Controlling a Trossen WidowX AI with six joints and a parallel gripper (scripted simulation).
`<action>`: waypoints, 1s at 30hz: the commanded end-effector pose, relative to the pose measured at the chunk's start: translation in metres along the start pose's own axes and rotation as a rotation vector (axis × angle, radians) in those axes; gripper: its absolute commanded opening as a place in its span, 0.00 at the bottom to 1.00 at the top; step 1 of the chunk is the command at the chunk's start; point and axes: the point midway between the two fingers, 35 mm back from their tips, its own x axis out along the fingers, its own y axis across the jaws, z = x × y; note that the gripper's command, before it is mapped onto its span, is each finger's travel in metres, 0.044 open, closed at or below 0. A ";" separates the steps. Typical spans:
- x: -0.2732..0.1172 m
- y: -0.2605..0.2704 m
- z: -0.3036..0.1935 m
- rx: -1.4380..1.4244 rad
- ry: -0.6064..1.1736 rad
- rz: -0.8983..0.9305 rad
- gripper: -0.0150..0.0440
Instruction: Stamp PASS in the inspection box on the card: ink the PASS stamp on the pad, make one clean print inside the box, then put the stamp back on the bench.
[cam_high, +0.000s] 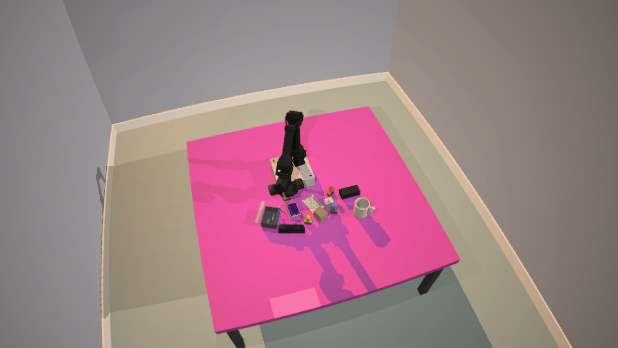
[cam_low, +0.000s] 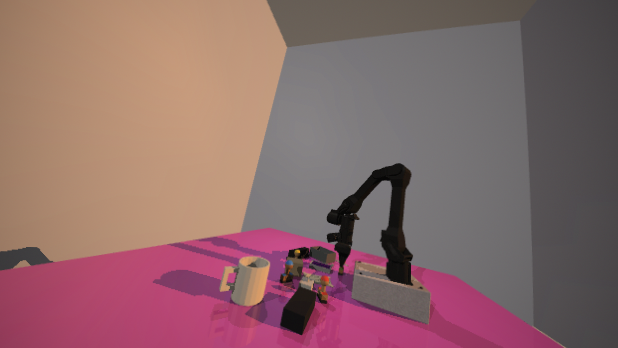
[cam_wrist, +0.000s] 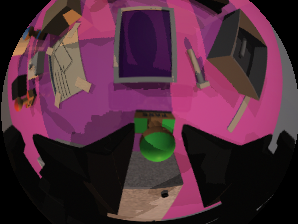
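The fingers (cam_low: 342, 261) stand apart, holding nothing, with the green stamp (cam_wrist: 157, 146) (cam_low: 341, 271) (cam_high: 286, 198) upright on the bench (cam_wrist: 210, 125) (cam_low: 190, 300) (cam_high: 260, 270) between their tips, its round knob toward the gripper. One finger lies to either side of that knob, so the coming move probably turns on keeping it centred while lowering a little and closing. Beyond the stamp lies the pad (cam_wrist: 145, 44) (cam_low: 321, 266) (cam_high: 293, 210), with the card (cam_wrist: 67, 67) (cam_high: 312, 203) off to one side of it.

A pink table (cam_high: 400, 235) (cam_low: 150, 310) carries the ink pad (cam_high: 293, 209) (cam_low: 321, 266) (cam_wrist: 145, 45), the landmark. Near the pad lie a card (cam_high: 312, 202) (cam_wrist: 67, 67) and 1 open dark box (cam_high: 270, 217) (cam_wrist: 240, 55) on opposite sides; well apart from it stands 1 pale mug (cam_high: 362, 207) (cam_low: 251, 281).
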 end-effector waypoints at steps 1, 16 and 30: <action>0.008 0.003 -0.002 0.000 0.002 0.008 0.62; 0.010 0.001 -0.002 0.000 0.003 0.002 0.54; 0.010 0.001 -0.002 0.000 0.003 0.002 0.38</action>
